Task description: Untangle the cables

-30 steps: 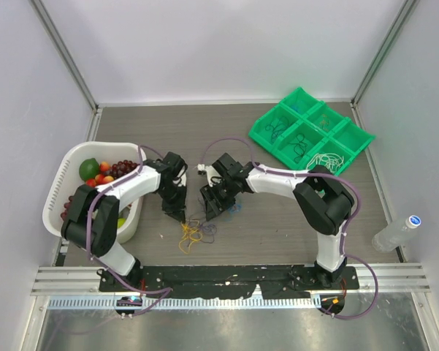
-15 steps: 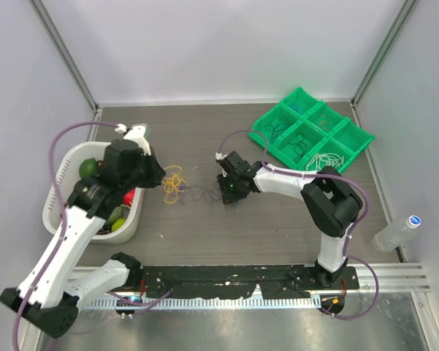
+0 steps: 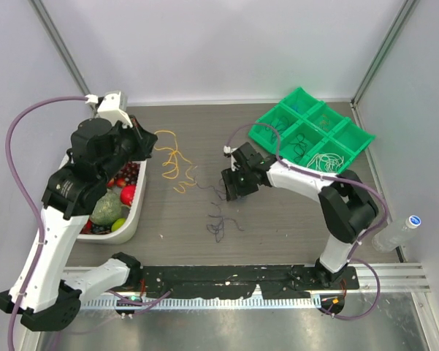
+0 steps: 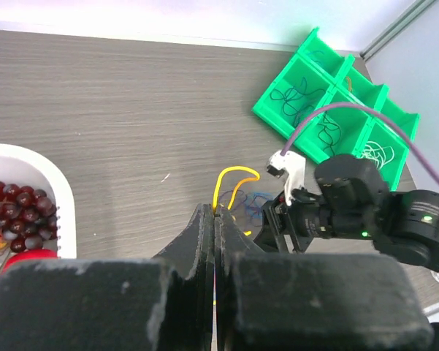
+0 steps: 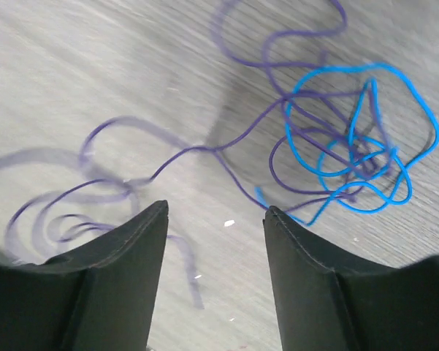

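Observation:
My left gripper (image 3: pixel 147 139) is raised at the back left, near the basket. It is shut on the yellow cable, which hangs from it in loose loops. In the left wrist view a yellow cable (image 4: pixel 232 183) comes out of the closed fingertips (image 4: pixel 207 213). Purple cables (image 3: pixel 218 218) lie on the table in front of my right gripper (image 3: pixel 232 191). That gripper (image 5: pixel 215 212) hovers low and open, with nothing between its fingers. Just beyond its tips lie a purple cable (image 5: pixel 204 150) and a blue cable (image 5: pixel 358 153), tangled together.
A green compartment tray (image 3: pixel 263 135) at the back right holds dark cables and a white bundle (image 3: pixel 329 159). A white basket (image 3: pixel 131 219) of fruit stands on the left under my left arm. A plastic bottle (image 3: pixel 396 232) lies at the right edge.
My left arm has risen and swung back and left, pulling the yellow cable out of the tangle. The purple strands stayed on the table. My right gripper shifted slightly back.

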`<state>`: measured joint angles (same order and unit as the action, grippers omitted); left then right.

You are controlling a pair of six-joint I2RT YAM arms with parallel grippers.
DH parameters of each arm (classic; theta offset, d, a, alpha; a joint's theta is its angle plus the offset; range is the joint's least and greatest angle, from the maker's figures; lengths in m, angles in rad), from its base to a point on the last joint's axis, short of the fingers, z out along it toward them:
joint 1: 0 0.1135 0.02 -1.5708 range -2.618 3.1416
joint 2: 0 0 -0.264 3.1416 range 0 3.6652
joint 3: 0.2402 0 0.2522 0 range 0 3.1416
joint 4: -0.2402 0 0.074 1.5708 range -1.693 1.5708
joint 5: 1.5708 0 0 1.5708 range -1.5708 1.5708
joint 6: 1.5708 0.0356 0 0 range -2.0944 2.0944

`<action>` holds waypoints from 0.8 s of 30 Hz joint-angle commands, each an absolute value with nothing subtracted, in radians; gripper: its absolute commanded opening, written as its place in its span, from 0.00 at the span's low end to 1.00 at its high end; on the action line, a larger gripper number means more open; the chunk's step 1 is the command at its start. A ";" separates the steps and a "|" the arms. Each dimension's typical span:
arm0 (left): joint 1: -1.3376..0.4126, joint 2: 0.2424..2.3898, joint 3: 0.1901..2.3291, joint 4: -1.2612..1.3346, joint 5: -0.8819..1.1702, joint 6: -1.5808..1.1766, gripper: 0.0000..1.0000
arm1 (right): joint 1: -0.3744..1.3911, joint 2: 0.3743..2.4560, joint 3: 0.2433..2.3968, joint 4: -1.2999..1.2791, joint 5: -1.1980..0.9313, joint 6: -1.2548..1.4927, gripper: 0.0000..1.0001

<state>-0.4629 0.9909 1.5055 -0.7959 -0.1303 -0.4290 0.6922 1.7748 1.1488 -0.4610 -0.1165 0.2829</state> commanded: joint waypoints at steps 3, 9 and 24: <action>-0.463 1.040 1.604 -0.726 -0.055 -0.454 0.00 | 0.696 1.522 1.314 -0.385 -0.357 0.183 0.69; -0.463 1.066 1.637 -0.689 0.046 -0.469 0.00 | 0.696 1.456 1.370 -0.168 -0.486 0.224 0.72; -0.463 1.078 1.724 -0.629 0.208 -0.463 0.00 | 0.698 1.621 1.428 0.161 -0.661 0.280 0.65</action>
